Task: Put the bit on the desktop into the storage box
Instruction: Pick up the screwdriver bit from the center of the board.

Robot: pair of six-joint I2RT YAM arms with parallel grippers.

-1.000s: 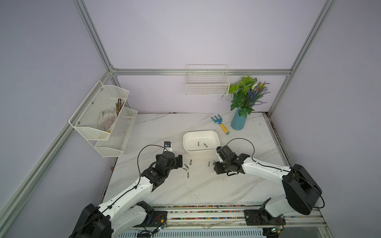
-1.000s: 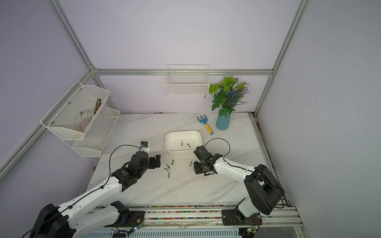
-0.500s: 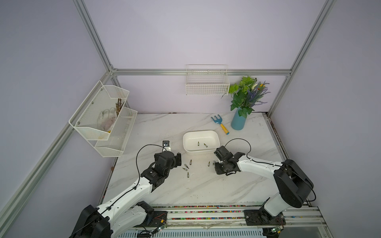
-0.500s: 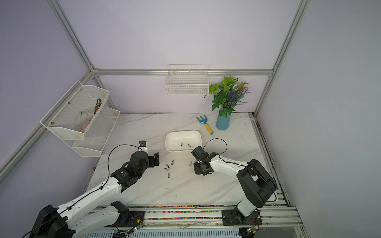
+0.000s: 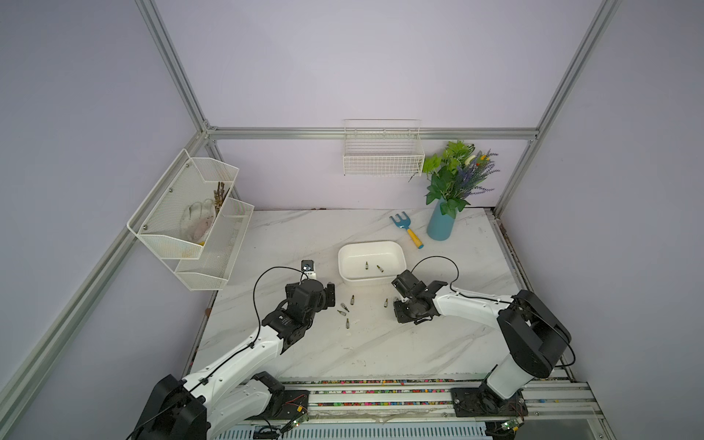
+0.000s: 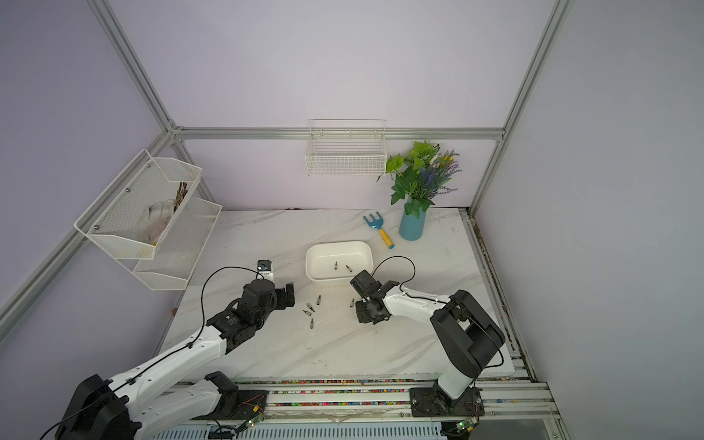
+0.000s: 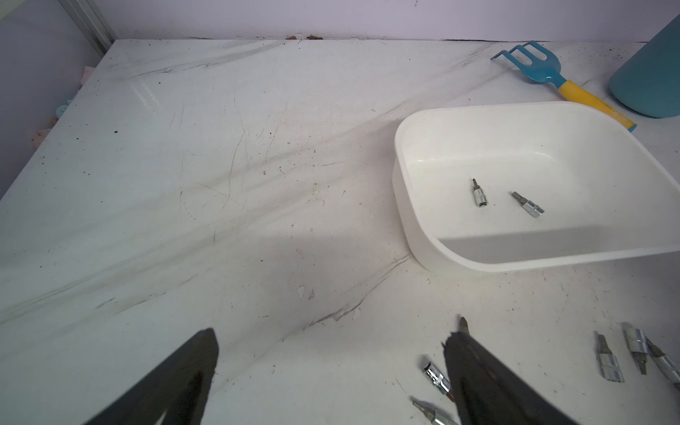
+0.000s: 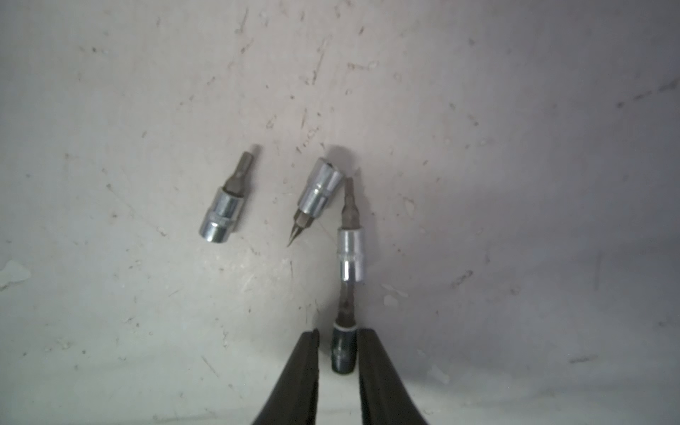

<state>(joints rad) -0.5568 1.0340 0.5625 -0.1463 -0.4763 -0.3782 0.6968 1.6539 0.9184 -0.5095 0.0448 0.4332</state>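
Note:
The white storage box (image 5: 371, 244) (image 6: 339, 244) (image 7: 401, 147) sits mid-table with two bits (image 5: 366, 264) (image 7: 479, 195) inside. Several silver bits (image 5: 344, 306) (image 6: 311, 323) lie on the desktop in front of it. My right gripper (image 8: 336, 333) (image 5: 398, 304) points down at the table, its fingers closing on either side of the dark socket end of one bit (image 8: 342, 349) that still lies flat. Three more bits (image 8: 220, 217) (image 8: 319, 191) lie just beyond. My left gripper (image 7: 331, 338) (image 5: 325, 295) is wide open and empty, with bits (image 7: 438, 377) beside one finger.
A blue hand rake (image 5: 405, 228) and a teal vase of plants (image 5: 441, 224) stand behind the box to the right. A wire basket (image 5: 383, 160) hangs on the back wall. A two-tier mesh rack (image 5: 190, 213) juts out from the left wall.
My right gripper's jaws have narrowed around the bit, and that arm's elbow has swung inward. The left arm has shifted only slightly and stays open.

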